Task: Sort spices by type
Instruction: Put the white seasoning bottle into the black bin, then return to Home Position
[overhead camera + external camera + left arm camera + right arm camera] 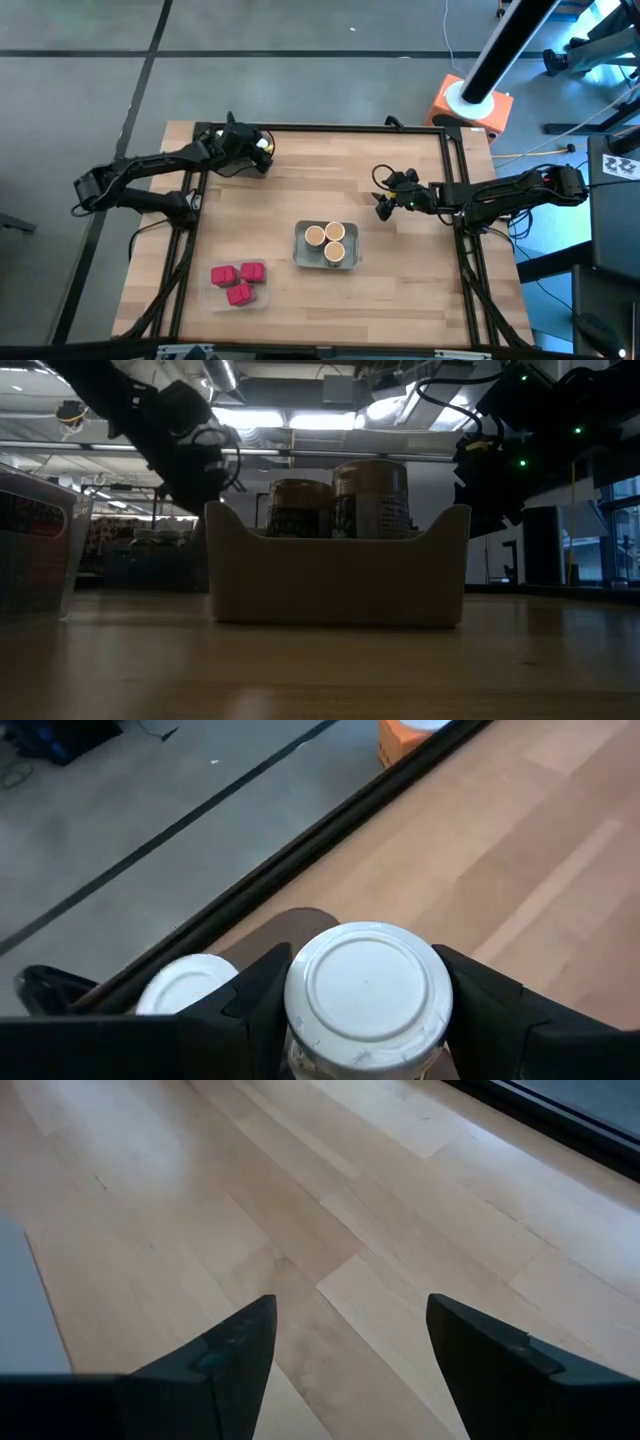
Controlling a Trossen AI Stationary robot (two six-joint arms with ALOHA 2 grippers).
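Note:
My left gripper is at the table's far left corner, shut on a white-capped jar. A second white cap shows right beside that jar. Three tan-lidded jars stand in a grey tray at mid-table. Three red boxy containers lie in a clear tray near the front left. My right gripper hangs open over bare wood at the right of the table, with nothing between its fingers. My left gripper has the white-capped jar between its two fingers, one finger on each side of the jar just below the cap's rim. The fingers slant down from the table's left side. The jar is tilted with the gripper and held clear of the table.
A dark rail runs along the table's far edge just beyond the left gripper. Bare wood lies between the two arms. An orange base with a black post on a white disc stands off the far right corner.

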